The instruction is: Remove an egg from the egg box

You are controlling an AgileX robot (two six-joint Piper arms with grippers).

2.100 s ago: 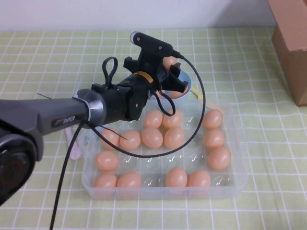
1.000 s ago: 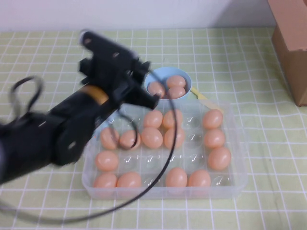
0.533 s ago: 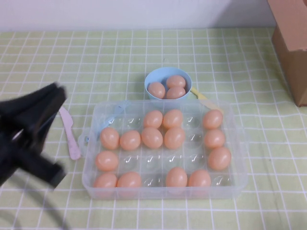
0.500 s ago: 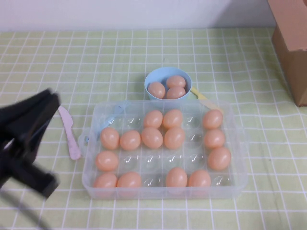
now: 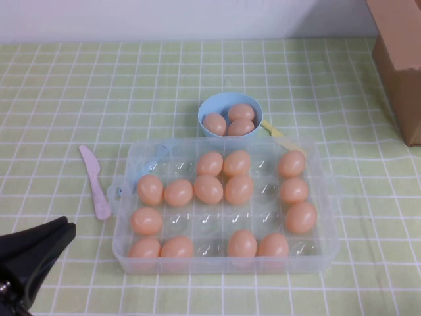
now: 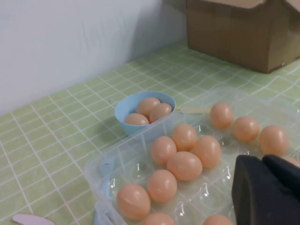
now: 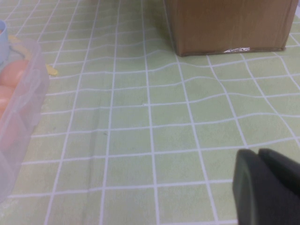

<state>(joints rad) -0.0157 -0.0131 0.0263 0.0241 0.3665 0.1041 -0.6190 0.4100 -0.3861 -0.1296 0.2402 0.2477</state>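
The small smooth orange-tan eggs (image 5: 208,189) sit in the cups of the big clear plastic egg box (image 5: 322,247), and three more lie in the little light-blue bowl (image 5: 209,106) touching the box's far edge. Judging by looks, an egg is light, hard-shelled, slick and round, so it probably wants a gentle pinch across its widest middle, straight down from above, nothing hard enough to crack it or pop it sideways.

The left gripper (image 6: 265,194) is still moving, off the box's near-left corner, holding nothing; its fingers look pressed together in the left wrist view, though only the tips show, so don't quote me. The right gripper (image 7: 265,187) hovers short of the bare checked cloth between the box and the brown cardboard box (image 7: 225,23), fingers also together, empty.

Compared with two seconds back, the left arm was reaching over the bowl; now it's pulled right away, and the bowl shows three eggs.
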